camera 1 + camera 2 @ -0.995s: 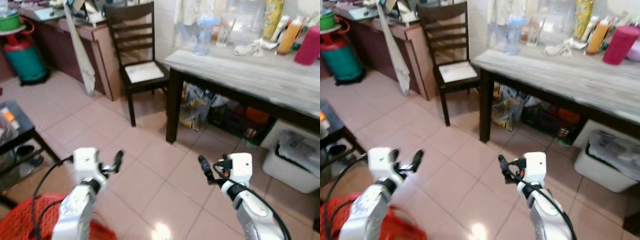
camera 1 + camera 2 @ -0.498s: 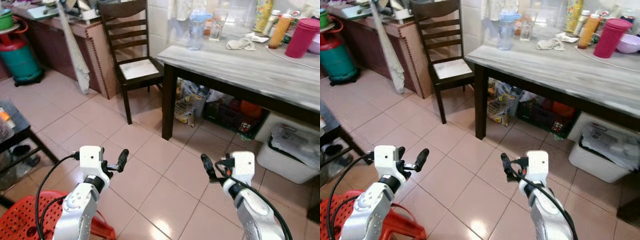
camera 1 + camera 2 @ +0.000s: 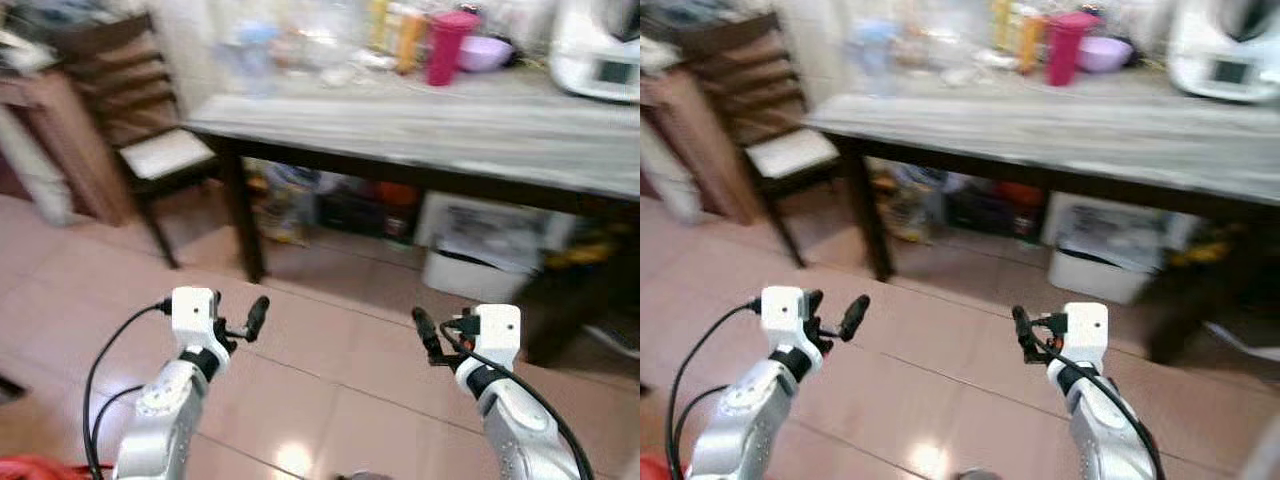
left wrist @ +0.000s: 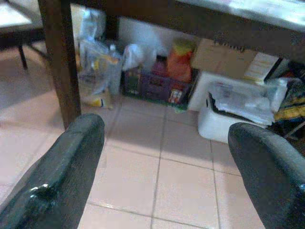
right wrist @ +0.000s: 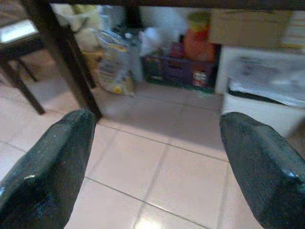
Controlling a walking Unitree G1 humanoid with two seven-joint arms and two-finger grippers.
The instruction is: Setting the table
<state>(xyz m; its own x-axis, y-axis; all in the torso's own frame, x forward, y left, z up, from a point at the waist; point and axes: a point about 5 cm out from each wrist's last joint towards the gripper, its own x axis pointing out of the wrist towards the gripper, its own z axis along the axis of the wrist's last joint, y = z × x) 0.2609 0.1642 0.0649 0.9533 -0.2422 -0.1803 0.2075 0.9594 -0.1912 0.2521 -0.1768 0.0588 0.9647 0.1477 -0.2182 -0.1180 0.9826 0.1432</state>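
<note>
Both the left end effector (image 3: 243, 322) and right end effector (image 3: 432, 337) are wide open, holding nothing. The pink cup (image 3: 446, 46) at the table's (image 3: 420, 125) far edge looks light, rigid plastic; probably best gripped mid-body.

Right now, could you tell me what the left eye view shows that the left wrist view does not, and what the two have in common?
The left eye view alone takes in the tabletop with a pink tumbler, a purple bowl and a white appliance, plus the chair, the left gripper and the right gripper, both held over the tiled floor.

The left wrist view alone shows the left gripper's jaws apart, and a cardboard box under the table.

Both show the table leg, the white bin and the bags beneath.
</note>
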